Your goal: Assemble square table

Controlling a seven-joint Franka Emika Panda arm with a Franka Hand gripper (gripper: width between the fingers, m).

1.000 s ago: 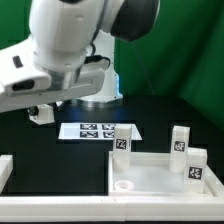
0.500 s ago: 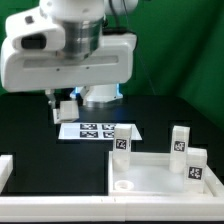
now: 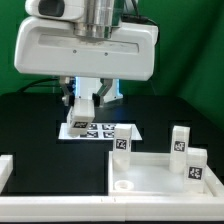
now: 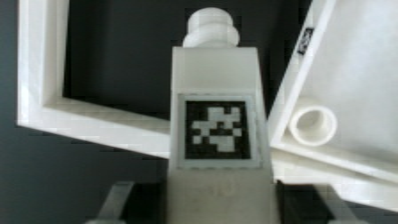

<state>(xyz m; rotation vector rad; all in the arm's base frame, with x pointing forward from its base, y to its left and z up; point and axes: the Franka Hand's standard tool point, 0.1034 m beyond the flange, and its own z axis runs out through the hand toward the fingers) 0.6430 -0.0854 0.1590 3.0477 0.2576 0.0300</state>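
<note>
The square table slab [image 3: 150, 172] lies at the front on the exterior view's right, with its raised rim facing up. Three white tagged legs stand on its corners [image 3: 122, 141] [image 3: 179, 141] [image 3: 196, 169]. The near-left corner hole [image 3: 122, 185] is open. My gripper [image 3: 81, 114] is shut on a fourth white leg [image 3: 78, 123], hanging over the marker board [image 3: 100, 130]. In the wrist view the held leg [image 4: 221, 110] fills the middle, tag towards the camera and peg end away. It sits between my fingers [image 4: 125, 200]. The slab's corner hole [image 4: 313, 125] shows beside it.
A white border rail [image 3: 5, 172] stands at the front on the exterior view's left and shows as an angled frame in the wrist view [image 4: 89, 118]. The arm's large white body [image 3: 90, 45] hides part of the green curtain. The tabletop is black.
The arm has swung from the exterior view's left towards its right and turned, carrying the leg. The gripper now hangs over the marker board, closer to the slab.
</note>
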